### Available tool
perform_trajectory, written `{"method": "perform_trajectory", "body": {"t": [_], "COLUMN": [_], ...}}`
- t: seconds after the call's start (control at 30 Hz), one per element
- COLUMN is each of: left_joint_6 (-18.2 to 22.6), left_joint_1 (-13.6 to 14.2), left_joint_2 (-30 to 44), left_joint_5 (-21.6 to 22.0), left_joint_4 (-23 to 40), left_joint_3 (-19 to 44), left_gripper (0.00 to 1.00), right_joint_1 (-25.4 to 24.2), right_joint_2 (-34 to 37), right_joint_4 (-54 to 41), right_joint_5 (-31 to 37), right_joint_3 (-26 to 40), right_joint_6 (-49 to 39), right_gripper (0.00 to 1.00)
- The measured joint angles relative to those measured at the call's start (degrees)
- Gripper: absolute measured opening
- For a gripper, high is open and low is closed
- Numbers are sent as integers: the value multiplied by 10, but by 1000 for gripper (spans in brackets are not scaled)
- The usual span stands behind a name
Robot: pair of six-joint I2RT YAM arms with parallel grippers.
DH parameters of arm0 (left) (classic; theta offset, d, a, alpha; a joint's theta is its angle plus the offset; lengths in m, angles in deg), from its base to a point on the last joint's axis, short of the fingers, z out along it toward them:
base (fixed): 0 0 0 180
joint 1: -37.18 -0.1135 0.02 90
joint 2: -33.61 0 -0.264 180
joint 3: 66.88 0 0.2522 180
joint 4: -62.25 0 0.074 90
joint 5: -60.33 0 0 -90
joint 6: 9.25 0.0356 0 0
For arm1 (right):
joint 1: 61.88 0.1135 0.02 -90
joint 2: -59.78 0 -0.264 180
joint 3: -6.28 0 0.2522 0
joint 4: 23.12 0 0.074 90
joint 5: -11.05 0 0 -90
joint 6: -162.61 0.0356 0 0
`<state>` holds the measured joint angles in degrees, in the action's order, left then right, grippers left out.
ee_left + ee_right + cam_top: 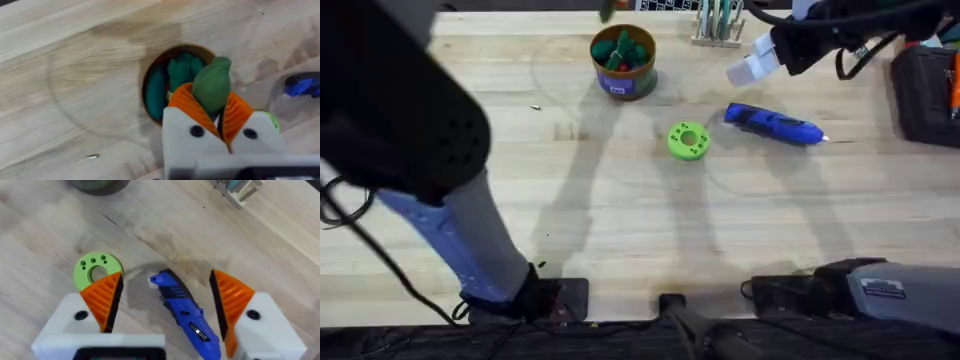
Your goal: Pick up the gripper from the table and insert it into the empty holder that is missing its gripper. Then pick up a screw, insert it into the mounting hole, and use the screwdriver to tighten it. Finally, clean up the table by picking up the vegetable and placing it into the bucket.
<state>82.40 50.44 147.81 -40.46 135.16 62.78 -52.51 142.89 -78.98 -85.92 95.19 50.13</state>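
Left gripper [216, 107]: orange ribbed pads [186, 106] clamped on a green vegetable [212, 86], rounded with a narrower tip, hanging directly above the bucket [152, 67]. Bucket: round, brown-orange rim, purple label band seen from overhead [623, 53], already holding darker green pieces and something red; far side of the table, well apart from the left arm's base. Lower part of the vegetable hidden between the pads.

Right gripper [167, 302]: fingers spread wide apart, nothing between them but the screwdriver [186, 312] lying on the table below. Screwdriver: blue, cylindrical, thin metal tip seen overhead [775, 125], just beside a green disc [688, 140] with holes. Small screw [92, 156] lying loose on the wood, too small for detail.
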Motion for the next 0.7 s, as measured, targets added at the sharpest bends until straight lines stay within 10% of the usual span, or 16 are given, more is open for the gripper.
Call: {"method": "perform_trajectory", "body": {"t": [0.4, 0.6, 0.7], "left_joint_6": [-3, -6, -5], "left_joint_1": [25, 26, 26], "left_joint_2": [97, 93, 87], "left_joint_5": [0, 0, 1], "left_joint_4": [2, 18, 30], "left_joint_3": [0, 0, 0], "left_gripper": [68, 951, 985], "right_joint_1": [0, 0, 0], "right_joint_2": [0, 0, 0], "right_joint_4": [0, 0, 0], "right_joint_5": [0, 0, 0], "right_joint_3": [0, 0, 0], "right_joint_6": [0, 0, 0], "right_gripper": [992, 990, 991]}}
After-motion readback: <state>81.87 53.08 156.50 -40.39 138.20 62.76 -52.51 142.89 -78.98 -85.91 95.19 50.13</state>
